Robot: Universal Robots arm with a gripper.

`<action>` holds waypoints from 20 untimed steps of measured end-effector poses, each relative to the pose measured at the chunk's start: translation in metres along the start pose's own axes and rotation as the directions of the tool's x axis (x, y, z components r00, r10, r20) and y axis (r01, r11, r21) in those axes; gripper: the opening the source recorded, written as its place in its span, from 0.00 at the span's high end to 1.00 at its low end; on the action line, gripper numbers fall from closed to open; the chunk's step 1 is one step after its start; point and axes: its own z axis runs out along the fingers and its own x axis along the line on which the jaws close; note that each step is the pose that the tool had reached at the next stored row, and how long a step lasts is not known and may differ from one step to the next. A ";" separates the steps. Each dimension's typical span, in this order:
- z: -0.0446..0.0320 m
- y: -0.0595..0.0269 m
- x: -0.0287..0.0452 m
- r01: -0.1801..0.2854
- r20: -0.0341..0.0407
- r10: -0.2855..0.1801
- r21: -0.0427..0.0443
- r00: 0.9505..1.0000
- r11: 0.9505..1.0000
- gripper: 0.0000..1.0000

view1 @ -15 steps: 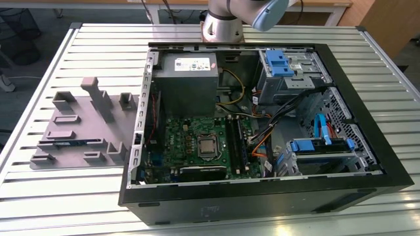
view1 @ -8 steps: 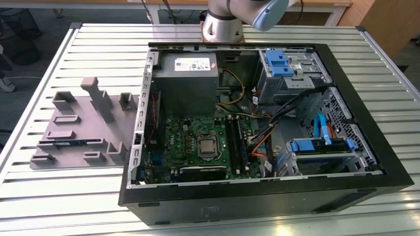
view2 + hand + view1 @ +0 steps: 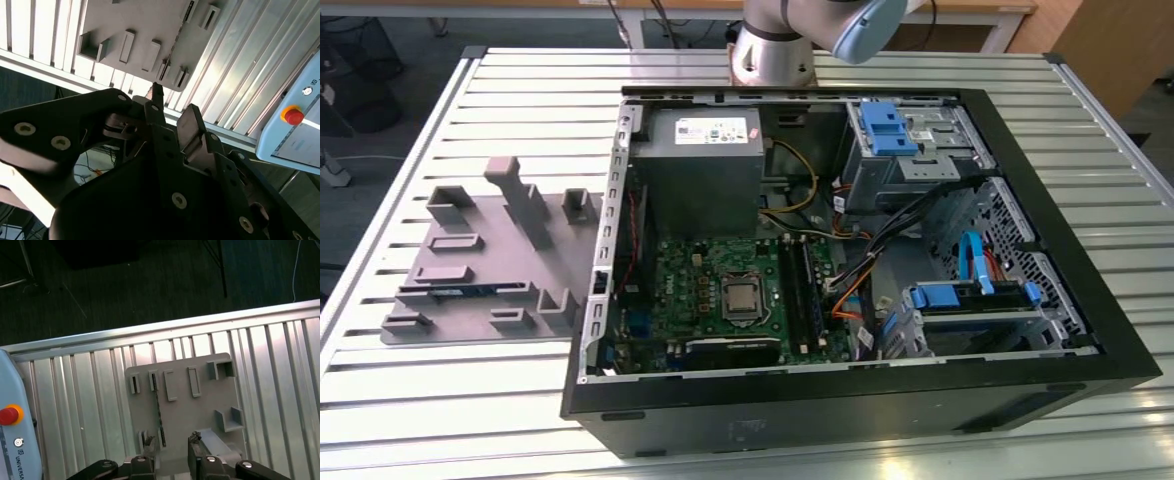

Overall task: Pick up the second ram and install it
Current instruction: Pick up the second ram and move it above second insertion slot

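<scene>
Jaws were open, with a clear gap between the two fingertips (image 3: 148, 442) and nothing gripped. In the first wrist view they hung over one edge of the grey tray (image 3: 200, 405) on the slatted table (image 3: 75, 390).

The second ram (image 3: 159, 412) stood on edge in a long slot of that tray. It showed as a thin dark line from the wrist and as a blue strip in the exterior view (image 3: 447, 290). One end showed just beside a fingertip; couldn't tell if they touched. I counted one stick in the tray.

In the way: several upright blocks (image 3: 520, 200) on the tray, either side of the ram's slot.

The open black case (image 3: 1067, 370) sat just beside the tray, on the exterior view's right. Contents:
- one grey power supply (image 3: 700, 165)
- one green motherboard (image 3: 707, 290) with one CPU socket (image 3: 744, 297) and long black slots (image 3: 797, 290); slot count unclear
- two blue drive caddies (image 3: 897, 128)
- one blue cable (image 3: 974, 262)

My arm's base (image 3: 774, 45) stood behind the case.

One pendant (image 3: 12, 450) with one red button (image 3: 293, 116) showed in both wrist views, apart from the tray.
</scene>
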 end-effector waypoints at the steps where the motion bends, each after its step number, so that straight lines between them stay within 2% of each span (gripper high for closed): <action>1: 0.0015 0.0000 0.0000 0.000 0.000 0.000 0.000 1.000 1.000 0.62; 2: 0.0033 -0.0001 0.0001 0.001 0.000 -0.001 0.000 1.000 1.000 0.62; 3: 0.0051 -0.0002 0.0001 0.002 0.000 -0.002 0.000 1.000 1.000 0.56; 9: 0.0160 -0.0011 0.0004 0.060 -0.002 -0.060 -0.002 0.998 0.998 0.56; 13: 0.0232 -0.0015 0.0006 0.063 -0.002 -0.063 -0.002 0.998 0.998 0.56; 20: 0.0264 -0.0016 0.0007 0.063 -0.002 -0.063 -0.002 0.998 0.998 0.56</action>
